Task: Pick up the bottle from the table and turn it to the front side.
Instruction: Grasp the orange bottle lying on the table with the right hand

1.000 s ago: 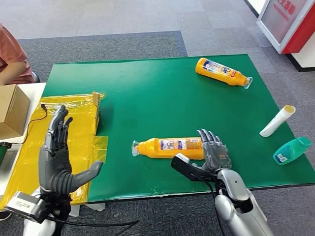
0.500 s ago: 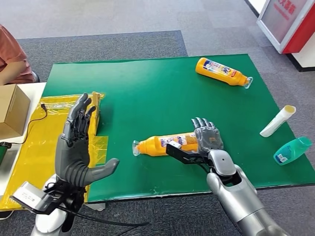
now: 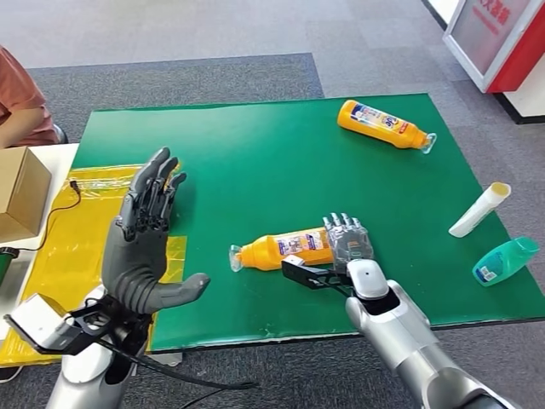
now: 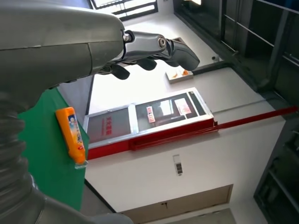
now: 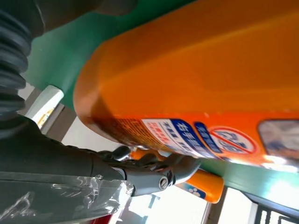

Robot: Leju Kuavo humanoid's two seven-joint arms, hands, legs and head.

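Observation:
An orange bottle [image 3: 283,249] lies on its side on the green mat [image 3: 270,162], clear cap pointing left and its base end tipped up slightly. My right hand [image 3: 347,247] is open around that base end, fingers over the far side and thumb reaching along the near side. Up close in the right wrist view, the bottle [image 5: 211,74] is in front of the palm with the fingers below it. My left hand [image 3: 145,239] is raised with fingers spread, holding nothing, above the mat's left edge. A second orange bottle [image 3: 383,124] lies at the far right, also seen as the orange bottle [image 4: 71,134] from the left wrist.
A white tube [image 3: 480,210] and a teal bottle [image 3: 505,260] lie at the mat's right edge. A yellow plastic sheet [image 3: 64,247] and a cardboard box [image 3: 22,192] sit on the left, with a person's sleeve [image 3: 22,98] beyond. A red-and-white stand [image 3: 501,38] is far right.
My right hand has slid forward and left onto the bottle's base, and the bottle has tilted up at that end. My left hand has risen and moved right toward the mat.

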